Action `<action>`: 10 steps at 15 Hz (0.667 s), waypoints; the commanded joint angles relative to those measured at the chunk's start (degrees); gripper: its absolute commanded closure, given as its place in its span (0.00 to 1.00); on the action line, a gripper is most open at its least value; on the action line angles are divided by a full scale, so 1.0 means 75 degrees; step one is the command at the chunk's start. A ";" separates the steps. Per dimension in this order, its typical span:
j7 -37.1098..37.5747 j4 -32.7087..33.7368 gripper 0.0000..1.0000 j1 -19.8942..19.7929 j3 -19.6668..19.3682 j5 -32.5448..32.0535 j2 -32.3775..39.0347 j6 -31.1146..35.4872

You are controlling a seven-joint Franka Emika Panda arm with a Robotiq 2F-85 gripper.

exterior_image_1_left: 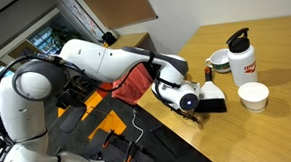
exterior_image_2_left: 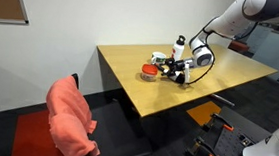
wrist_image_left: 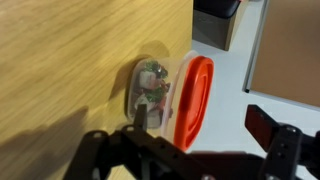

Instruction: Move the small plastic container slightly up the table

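Tiny tub, should be an easy grab

The small plastic container [wrist_image_left: 190,100] sits on the desk [exterior_image_2_left: 219,84] near the white bottle [exterior_image_2_left: 180,46]. The end effector [wrist_image_left: 200,125] is spread wide by it, holding nothing. It looks light, thin-walled and slick, so I'd pinch gently across the stiffer orange-red lid.

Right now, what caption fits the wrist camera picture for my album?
Open gripper poised at the tub with its orange-red top, on the tan table.
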 commanded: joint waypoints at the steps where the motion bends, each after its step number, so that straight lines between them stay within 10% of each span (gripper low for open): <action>1: 0.0016 0.0070 0.00 0.0117 -0.0142 0.0064 0.0069 -0.0140; 10: -0.0324 0.0070 0.00 0.0117 0.0033 0.0756 0.0223 -0.0155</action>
